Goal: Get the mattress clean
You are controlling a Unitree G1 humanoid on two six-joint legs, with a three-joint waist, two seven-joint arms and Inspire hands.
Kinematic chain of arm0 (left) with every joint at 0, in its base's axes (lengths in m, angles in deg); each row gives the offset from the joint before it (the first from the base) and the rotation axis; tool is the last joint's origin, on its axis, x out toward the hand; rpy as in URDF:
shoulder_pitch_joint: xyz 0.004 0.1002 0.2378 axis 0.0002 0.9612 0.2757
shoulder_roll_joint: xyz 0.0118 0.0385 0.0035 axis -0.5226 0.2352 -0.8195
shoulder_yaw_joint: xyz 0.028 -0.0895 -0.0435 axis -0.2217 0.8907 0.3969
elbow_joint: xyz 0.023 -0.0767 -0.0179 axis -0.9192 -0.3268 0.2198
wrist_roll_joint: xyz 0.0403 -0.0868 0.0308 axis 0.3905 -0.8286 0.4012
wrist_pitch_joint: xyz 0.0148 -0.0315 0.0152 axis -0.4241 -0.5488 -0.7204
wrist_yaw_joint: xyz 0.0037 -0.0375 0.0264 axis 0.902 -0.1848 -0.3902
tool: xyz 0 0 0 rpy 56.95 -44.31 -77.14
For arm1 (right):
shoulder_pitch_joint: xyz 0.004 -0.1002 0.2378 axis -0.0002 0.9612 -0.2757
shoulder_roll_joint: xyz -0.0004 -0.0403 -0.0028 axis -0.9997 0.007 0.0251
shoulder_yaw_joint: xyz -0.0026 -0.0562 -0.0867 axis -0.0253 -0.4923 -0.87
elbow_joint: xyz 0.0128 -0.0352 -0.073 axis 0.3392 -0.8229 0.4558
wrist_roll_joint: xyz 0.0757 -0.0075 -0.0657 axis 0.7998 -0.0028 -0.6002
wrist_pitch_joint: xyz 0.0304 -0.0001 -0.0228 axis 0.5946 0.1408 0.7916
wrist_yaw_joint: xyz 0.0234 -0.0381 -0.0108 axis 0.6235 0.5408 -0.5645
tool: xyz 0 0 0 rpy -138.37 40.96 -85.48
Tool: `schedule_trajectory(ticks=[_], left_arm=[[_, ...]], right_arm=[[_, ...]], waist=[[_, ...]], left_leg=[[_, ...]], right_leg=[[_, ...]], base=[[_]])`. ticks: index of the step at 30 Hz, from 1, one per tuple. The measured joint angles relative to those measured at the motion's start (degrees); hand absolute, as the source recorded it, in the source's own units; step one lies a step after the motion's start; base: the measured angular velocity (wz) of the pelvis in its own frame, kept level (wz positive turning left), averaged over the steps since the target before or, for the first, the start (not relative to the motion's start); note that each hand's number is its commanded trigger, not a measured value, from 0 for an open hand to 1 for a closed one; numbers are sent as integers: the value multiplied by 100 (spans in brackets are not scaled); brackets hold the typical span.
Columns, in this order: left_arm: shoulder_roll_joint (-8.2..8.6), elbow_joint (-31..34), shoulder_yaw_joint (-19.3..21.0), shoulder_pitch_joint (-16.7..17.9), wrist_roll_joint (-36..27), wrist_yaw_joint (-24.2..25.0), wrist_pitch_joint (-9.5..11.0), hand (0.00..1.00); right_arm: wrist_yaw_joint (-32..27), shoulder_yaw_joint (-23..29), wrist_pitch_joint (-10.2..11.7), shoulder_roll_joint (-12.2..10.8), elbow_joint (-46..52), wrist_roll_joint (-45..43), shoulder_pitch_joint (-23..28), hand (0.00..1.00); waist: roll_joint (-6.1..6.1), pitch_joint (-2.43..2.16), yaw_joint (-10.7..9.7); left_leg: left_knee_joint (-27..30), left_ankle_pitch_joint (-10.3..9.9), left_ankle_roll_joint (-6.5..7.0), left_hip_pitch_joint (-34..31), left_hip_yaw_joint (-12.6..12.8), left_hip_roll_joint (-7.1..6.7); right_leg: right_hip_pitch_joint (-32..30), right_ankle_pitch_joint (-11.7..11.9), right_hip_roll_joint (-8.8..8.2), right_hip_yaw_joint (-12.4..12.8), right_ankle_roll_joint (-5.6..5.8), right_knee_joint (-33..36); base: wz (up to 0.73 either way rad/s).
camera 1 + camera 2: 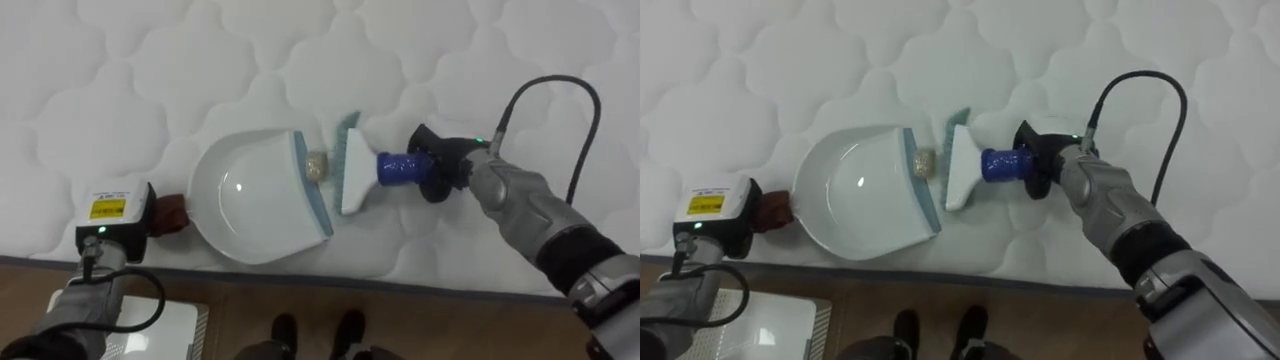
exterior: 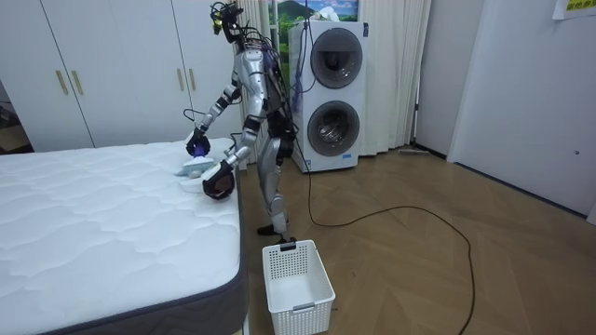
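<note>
Gripping the brush [image 1: 352, 172] by its stiff blue handle, the right robot hand [image 1: 447, 166] has a small, light crumb [image 1: 317, 166] just beyond the bristles; the left robot hand [image 1: 138, 216] clutches the dustpan [image 1: 250, 205].

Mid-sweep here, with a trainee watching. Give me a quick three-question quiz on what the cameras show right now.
1. True or false: the beige scrap lies deep in the back of the white dustpan.
2. What holds the blue-handled brush? A) a person's hand B) the robot's right hand C) nothing, it lies loose on the mattress
3. Fill in: in the room view, a white ____ stands on the floor beside the bed.

Key
1. False: it sits at the pan's lip, next to the bristles.
2. B
3. basket
</note>
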Motion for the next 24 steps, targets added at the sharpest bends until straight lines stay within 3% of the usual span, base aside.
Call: schedule_trajectory(ticks=[13, 17, 24], left_arm=[[60, -70, 18, 16, -13, -37, 54, 100], [59, -70, 39, 54, -13, -49, 58, 100], [61, -76, 103, 142, 48, -133, 99, 100]], right_arm=[[240, -235, 76, 55, 992, -696, 214, 100], [293, -418, 139, 71, 1163, -695, 222, 100], [439, -446, 457, 45, 1229, -695, 322, 100]], waist=[[33, -25, 114], [24, -52, 113], [18, -81, 101]], left_leg=[[-14, 1, 1, -19, 112, 0], [-7, 2, 3, -20, 155, -3], [-4, 45, 45, -12, 173, -72]], right_leg=[[-127, 2, -32, 0, -8, 107], [-196, 2, -62, -1, -8, 218], [-197, -48, -148, -14, -60, 263]], base=[[-4], [-5], [1]])
